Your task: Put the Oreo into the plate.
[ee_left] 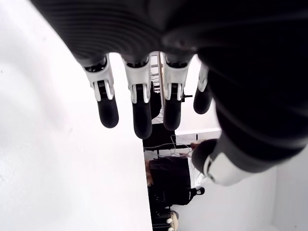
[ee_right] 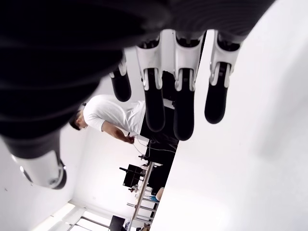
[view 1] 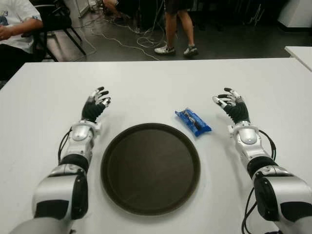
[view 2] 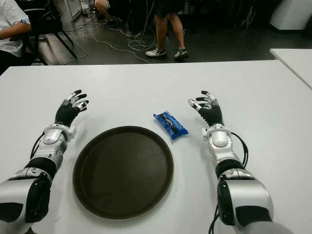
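A blue Oreo packet (view 1: 193, 122) lies on the white table (view 1: 146, 83), just beyond the upper right rim of a round dark brown plate (view 1: 150, 168). The plate holds nothing. My right hand (view 1: 229, 101) shows to the right of the packet, a short gap away, fingers spread and holding nothing. My left hand (view 1: 97, 100) shows beyond the plate's left side, also open and empty. In the wrist views, each hand's fingers (ee_left: 139, 103) (ee_right: 180, 103) hang relaxed with nothing between them.
A second white table (view 1: 302, 53) edges in at the far right. Beyond the table's far edge, a person's legs (view 1: 176, 29) stand among floor cables, and a seated person (view 1: 17, 29) with a chair is at the far left.
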### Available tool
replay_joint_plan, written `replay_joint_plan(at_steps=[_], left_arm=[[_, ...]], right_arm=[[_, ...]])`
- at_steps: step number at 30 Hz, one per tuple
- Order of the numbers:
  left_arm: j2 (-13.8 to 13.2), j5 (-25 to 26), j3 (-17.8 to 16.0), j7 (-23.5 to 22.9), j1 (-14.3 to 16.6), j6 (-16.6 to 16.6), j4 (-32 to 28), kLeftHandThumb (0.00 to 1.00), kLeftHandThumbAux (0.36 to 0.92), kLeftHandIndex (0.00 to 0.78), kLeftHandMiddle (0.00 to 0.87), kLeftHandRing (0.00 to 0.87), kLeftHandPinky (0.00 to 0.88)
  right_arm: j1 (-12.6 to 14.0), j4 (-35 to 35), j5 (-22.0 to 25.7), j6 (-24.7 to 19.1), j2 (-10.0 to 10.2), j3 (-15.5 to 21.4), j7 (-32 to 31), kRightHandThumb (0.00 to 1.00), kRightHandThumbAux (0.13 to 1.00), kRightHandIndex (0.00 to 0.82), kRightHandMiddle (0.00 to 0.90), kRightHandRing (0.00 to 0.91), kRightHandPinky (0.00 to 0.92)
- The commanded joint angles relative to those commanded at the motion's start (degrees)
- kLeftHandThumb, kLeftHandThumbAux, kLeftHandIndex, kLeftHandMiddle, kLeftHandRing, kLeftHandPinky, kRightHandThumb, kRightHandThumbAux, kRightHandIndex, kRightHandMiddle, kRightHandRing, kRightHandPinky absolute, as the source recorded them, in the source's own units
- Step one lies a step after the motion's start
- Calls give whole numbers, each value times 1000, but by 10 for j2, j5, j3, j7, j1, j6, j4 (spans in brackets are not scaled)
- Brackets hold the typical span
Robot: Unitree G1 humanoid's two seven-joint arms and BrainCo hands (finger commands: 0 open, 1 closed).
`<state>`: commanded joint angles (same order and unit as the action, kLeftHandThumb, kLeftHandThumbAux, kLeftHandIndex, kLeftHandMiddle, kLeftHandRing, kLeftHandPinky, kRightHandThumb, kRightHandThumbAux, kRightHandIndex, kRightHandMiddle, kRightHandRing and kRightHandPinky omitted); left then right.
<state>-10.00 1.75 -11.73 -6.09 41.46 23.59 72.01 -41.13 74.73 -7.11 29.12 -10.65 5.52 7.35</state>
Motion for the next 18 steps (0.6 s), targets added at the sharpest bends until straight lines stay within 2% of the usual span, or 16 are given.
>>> replay_joint_plan(at_steps=[18], left_arm=[[0,0,-1,-5,0,1,1,127,681,101,179,183,193]], right_arm=[[-1,1,1,-3,0,0,1,204,550,181,310,328,317]])
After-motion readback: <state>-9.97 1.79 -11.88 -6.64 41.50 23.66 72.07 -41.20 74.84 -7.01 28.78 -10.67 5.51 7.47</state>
